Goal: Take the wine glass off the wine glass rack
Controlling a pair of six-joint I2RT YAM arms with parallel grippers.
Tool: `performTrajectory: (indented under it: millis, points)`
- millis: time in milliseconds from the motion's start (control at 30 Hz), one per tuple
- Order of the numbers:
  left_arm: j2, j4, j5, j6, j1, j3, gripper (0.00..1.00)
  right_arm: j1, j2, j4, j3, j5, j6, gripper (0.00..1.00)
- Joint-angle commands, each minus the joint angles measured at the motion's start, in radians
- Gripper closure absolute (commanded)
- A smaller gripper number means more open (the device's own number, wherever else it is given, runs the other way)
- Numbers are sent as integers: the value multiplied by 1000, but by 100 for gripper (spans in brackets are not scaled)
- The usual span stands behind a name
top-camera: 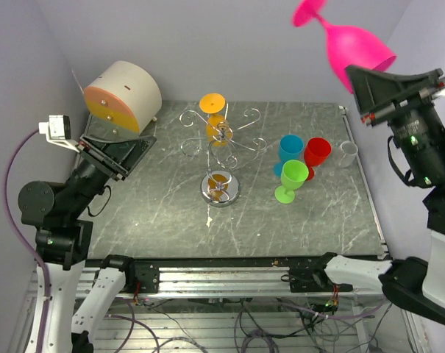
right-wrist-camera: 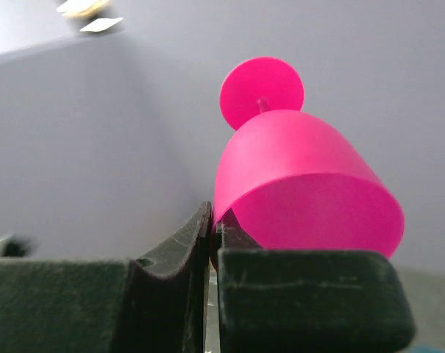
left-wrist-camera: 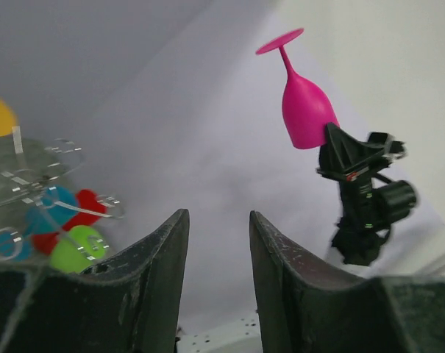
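My right gripper (top-camera: 371,75) is raised high at the right and shut on the rim of a pink wine glass (top-camera: 347,40), held upside down with its foot up; it also shows in the right wrist view (right-wrist-camera: 303,184) and the left wrist view (left-wrist-camera: 304,107). The silver wire wine glass rack (top-camera: 221,140) stands at the table's middle on a round chrome base (top-camera: 220,189), with an orange wine glass (top-camera: 214,118) hanging on it. My left gripper (top-camera: 126,151) is open and empty, left of the rack; its fingers (left-wrist-camera: 163,257) frame bare wall.
A blue glass (top-camera: 290,149), a red glass (top-camera: 316,154) and a green glass (top-camera: 292,179) stand together right of the rack. A white cup (top-camera: 347,154) sits near the right edge. A cream and orange drum (top-camera: 123,95) lies at the back left.
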Motion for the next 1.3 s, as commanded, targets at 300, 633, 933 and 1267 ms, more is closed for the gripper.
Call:
performTrajectory:
  millis: [300, 633, 933, 1267]
  points:
    - [114, -730, -270, 497, -1, 208, 54, -105, 107, -871, 1, 909, 138, 100]
    - [236, -775, -275, 597, -1, 243, 57, -347, 73, -861, -310, 620, 16, 100]
    - [269, -791, -310, 654, -1, 272, 57, -453, 86, -809, -460, 433, 4, 100]
    - [321, -744, -270, 676, -1, 245, 57, -580, 118, -644, -664, 189, -54, 100]
